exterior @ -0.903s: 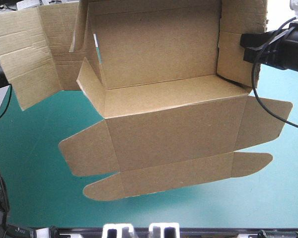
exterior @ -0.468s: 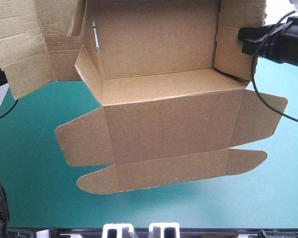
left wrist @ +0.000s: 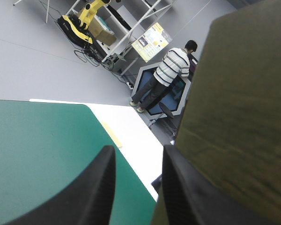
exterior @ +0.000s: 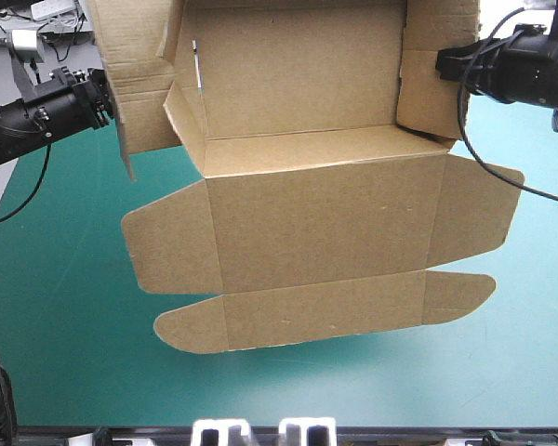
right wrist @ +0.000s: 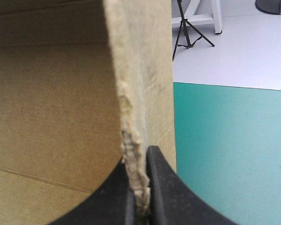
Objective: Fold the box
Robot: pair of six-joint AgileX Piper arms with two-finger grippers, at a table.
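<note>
Box [exterior: 307, 223] is hanging in the air above the table [exterior: 65, 307], well clear of the teal-green cover, with its open inside facing up and toward the near side. The far wall and both sides are standing partly raised. The large front panel and its narrow tuck strip [exterior: 316, 321] are drooping toward the near edge, with rounded ear flaps sticking out left and right.

Right end effector [exterior: 442, 63] is clamping the right side wall [exterior: 428, 93]. In its wrist view the ragged board edge is sitting pinched between the two black fingers, with almost no gap.

Left end effector [exterior: 110, 98] is hovering just beside the loose left side panel [exterior: 139, 84]. In its wrist view the fingers [left wrist: 100, 187] are standing apart, with only table and floor showing between them and the board lying outside one finger, so it is gripping nothing.

Handling, my judgement:
- The sheet is looking light, stiff across each panel and floppy at every scored crease.
- Carried from one wall only, it is likely twisting and sagging.
- The frayed edge at the right grip is suggesting that the board crushes easily.
- The best second hold is looking like the flat of the left panel, close to its crease rather than at a corner.
</note>
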